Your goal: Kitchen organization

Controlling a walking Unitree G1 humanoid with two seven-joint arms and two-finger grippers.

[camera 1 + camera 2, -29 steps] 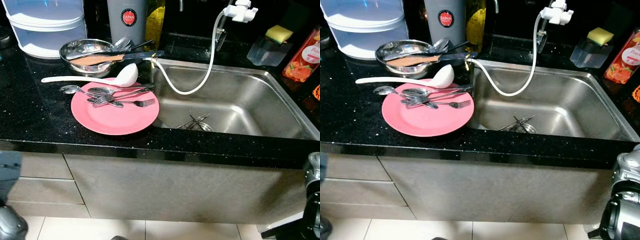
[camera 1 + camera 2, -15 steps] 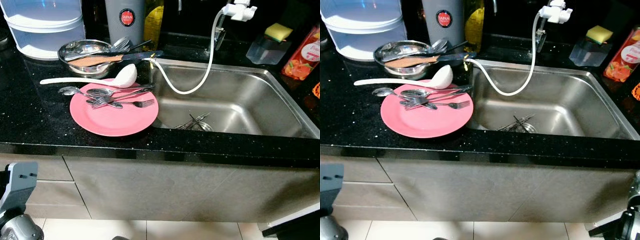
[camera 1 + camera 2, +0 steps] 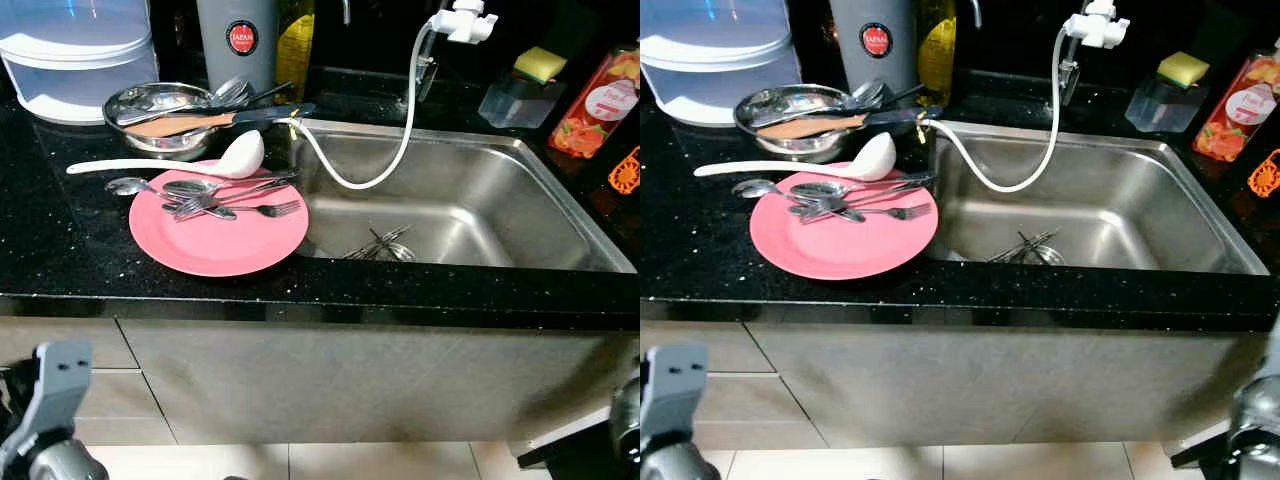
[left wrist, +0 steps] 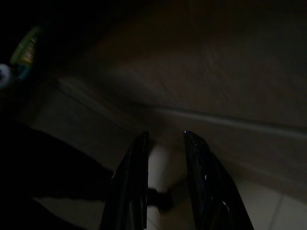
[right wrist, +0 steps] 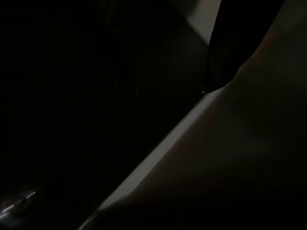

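A pink plate [image 3: 215, 248] lies on the black counter [image 3: 60, 250] just left of the steel sink [image 3: 480, 200]. Several spoons and forks [image 3: 215, 200] lie across the plate, and a white ladle [image 3: 160, 165] rests on its far rim. Behind it a steel bowl [image 3: 150, 100] holds a wooden spatula [image 3: 175, 125] and more cutlery. More cutlery [image 3: 378, 245] lies at the sink drain. My left arm [image 3: 50, 420] hangs low in front of the cabinet; the left gripper [image 4: 165, 136] is open, empty, over floor tiles. My right arm [image 3: 1255, 420] hangs at the lower right.
A white hose [image 3: 400, 120] droops from the tap into the sink. At the back stand a grey canister [image 3: 236, 40], a white lidded container [image 3: 75, 60], a yellow sponge [image 3: 540, 62] on a clear box and a red bottle [image 3: 590, 105]. Cabinet fronts fall below the counter edge.
The camera has shifted a little. My left arm has moved down at the lower left and my right arm has dropped lower. The things on the counter have not moved.
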